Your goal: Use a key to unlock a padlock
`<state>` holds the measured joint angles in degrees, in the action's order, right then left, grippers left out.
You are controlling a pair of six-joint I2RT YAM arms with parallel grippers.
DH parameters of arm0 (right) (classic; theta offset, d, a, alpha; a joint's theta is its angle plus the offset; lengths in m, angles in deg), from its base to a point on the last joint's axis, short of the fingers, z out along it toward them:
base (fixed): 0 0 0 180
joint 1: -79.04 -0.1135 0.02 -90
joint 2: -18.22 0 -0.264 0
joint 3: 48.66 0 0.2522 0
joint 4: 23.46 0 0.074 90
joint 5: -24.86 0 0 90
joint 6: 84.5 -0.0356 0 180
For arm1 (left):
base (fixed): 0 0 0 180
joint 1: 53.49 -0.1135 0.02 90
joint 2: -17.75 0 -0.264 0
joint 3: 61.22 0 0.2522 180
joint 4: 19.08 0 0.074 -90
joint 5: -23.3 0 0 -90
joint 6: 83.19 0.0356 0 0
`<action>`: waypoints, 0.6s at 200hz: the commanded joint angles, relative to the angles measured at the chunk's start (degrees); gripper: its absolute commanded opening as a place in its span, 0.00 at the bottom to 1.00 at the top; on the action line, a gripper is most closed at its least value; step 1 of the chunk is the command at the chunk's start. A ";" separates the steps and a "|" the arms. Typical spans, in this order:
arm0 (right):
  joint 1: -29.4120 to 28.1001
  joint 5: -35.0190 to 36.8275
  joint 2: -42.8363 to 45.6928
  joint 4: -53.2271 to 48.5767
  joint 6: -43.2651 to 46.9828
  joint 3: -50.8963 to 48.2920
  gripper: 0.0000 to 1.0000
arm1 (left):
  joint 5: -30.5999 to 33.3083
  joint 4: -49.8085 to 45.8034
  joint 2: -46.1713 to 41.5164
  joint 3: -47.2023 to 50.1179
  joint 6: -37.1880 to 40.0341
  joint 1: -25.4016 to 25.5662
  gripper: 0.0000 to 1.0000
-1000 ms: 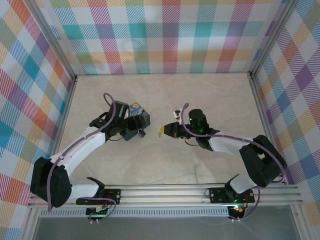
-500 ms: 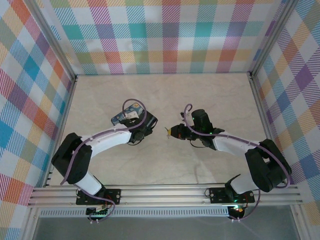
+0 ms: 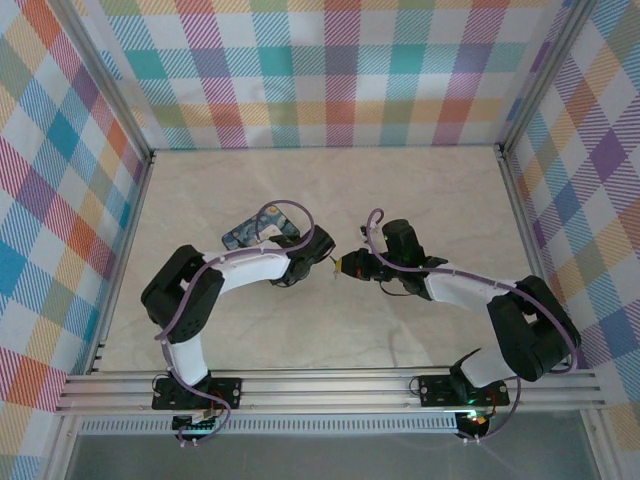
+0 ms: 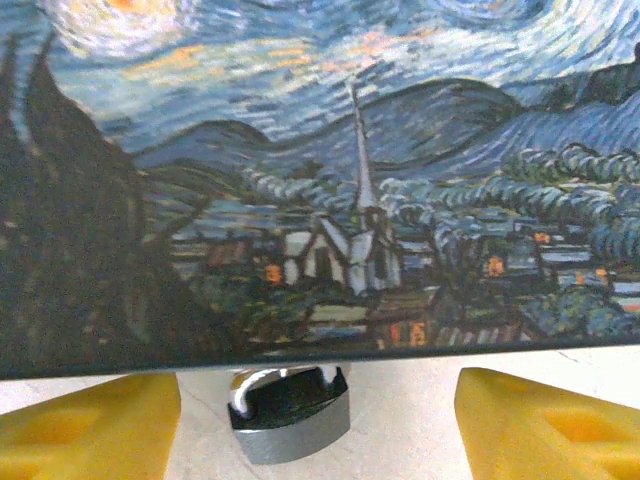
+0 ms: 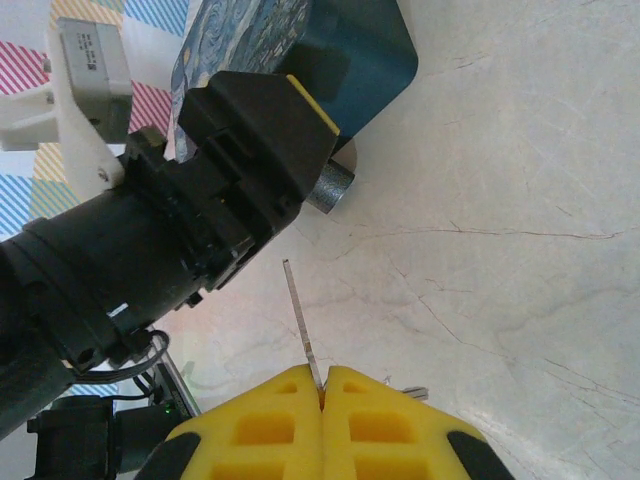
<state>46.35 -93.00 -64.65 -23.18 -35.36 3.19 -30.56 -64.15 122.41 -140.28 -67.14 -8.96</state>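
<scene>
Left claw [image 4: 318, 425] swings toward frame centre, fingers spread; right claw [image 5: 322, 385] pinches key [image 5: 300, 320], whose thin blade could bend against padlock [image 5: 350, 70].

We looked down on the whole surface [image 3: 420, 190] from above and behind the arm bases [image 3: 195, 390]. Our left wrist camera sat pressed close to the padlock [image 4: 320, 170]; our right wrist camera faced that same padlock from nearby, low over the surface.

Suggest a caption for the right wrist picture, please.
Yellow-fingered right end effector pinching the thin key, blade pointing toward the metal padlock ahead.
</scene>
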 commanded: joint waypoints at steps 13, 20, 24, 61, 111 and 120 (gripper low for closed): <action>0.47 -1.67 0.43 0.52 1.97 -1.21 0.02 | 1.64 -2.46 3.64 -2.21 -3.38 0.75 0.63; 0.56 -1.73 0.47 0.46 2.02 -1.28 0.02 | 1.53 -2.86 4.32 -2.68 -3.71 0.81 0.63; 0.59 -1.69 0.50 0.37 2.01 -1.33 0.02 | 1.35 -2.88 4.65 -2.75 -3.89 0.80 0.63; 0.78 -1.83 0.94 0.15 2.10 -1.61 0.02 | 1.91 -3.28 6.24 -3.52 -3.98 0.81 0.55; 0.83 -2.43 2.07 -1.33 2.43 -1.76 0.02 | 2.02 -0.11 2.46 -1.60 5.04 0.41 0.33; 0.91 -2.26 2.35 -1.81 2.67 -1.87 0.02 | 1.75 0.19 0.95 -1.18 7.55 0.18 0.30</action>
<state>46.83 -93.96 -64.21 -23.61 -34.25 2.27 -30.10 -65.29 127.83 -142.58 -66.57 -8.74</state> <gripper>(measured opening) 0.048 0.333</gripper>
